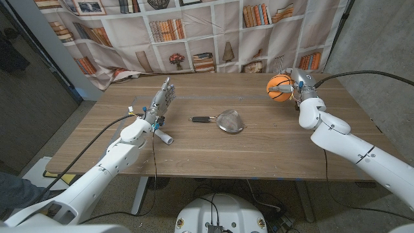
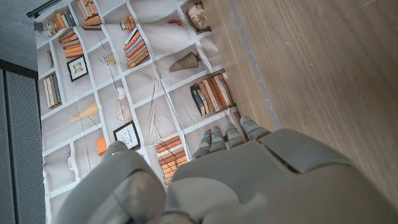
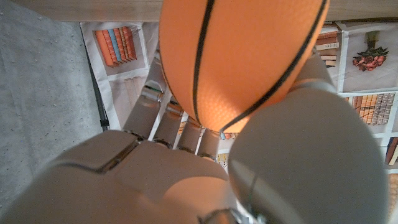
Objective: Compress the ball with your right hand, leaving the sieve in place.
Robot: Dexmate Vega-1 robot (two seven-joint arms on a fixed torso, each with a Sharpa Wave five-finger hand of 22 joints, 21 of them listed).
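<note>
Fingers (image 3: 155,109) of the right hand (image 1: 296,87) wrap the orange ball (image 1: 279,88), gripping it. The left hand (image 1: 162,100) holds nothing, fingers extended. The sieve (image 1: 229,121) rests mid-table.

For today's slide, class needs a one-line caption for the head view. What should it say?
Right robot hand holds an orange ball above the table's far corner; sieve sits mid-table, left robot hand open.

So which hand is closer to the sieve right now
Left, narrowly. The left hand stands over the table off the sieve's handle end. The right hand is farther off on the other side, at the table's far edge, holding the orange ball.
</note>
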